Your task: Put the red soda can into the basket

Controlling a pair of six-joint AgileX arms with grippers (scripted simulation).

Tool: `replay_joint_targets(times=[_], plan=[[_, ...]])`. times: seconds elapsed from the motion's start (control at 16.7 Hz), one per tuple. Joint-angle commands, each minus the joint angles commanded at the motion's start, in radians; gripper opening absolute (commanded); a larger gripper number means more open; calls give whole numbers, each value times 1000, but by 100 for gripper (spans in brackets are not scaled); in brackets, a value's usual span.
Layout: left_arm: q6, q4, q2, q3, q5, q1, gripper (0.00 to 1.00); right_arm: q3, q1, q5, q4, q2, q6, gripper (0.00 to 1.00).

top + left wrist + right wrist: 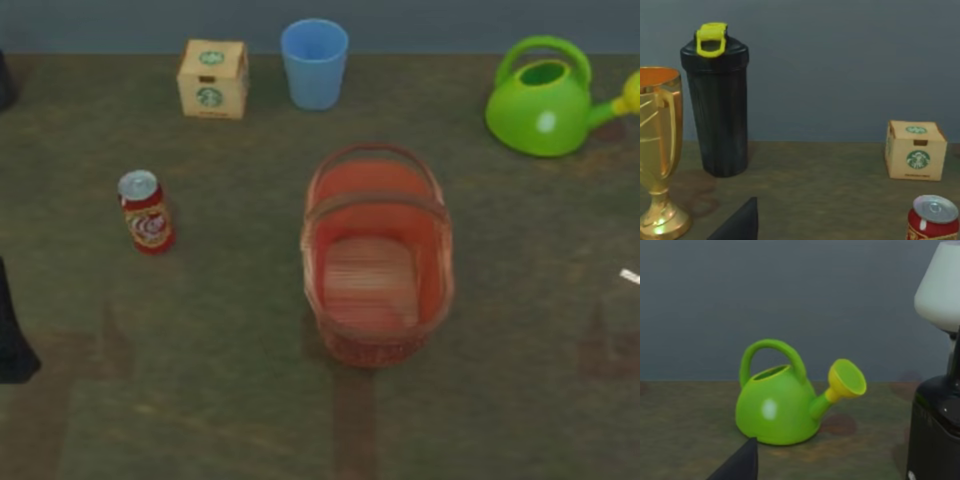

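The red soda can stands upright on the left half of the table, silver top up; the left wrist view shows it too. The orange-red woven basket sits at the table's middle with its hoop handle up and nothing inside. My left arm is parked at the left edge, well short of the can. One dark finger shows, with nothing beside it. My right arm is parked at the right edge, where none of it shows in the top view. One of its fingers is in view, holding nothing.
A Starbucks carton, a blue cup and a green watering can line the back edge. A black shaker bottle and a gold trophy stand off to the left. A white-shaded lamp is at the right.
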Motion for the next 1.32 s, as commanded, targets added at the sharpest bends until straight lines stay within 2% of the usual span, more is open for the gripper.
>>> replay_joint_targets(times=[0.3, 0.54, 1.32], plan=[[23, -41, 62, 61, 6, -13, 100, 0, 0, 0, 0, 0, 0, 100], [98, -179, 291, 277, 14, -44, 100, 0, 0, 0, 0, 0, 0, 100], [460, -900, 1665, 1432, 0, -141, 100, 0, 0, 0, 0, 0, 0, 100]])
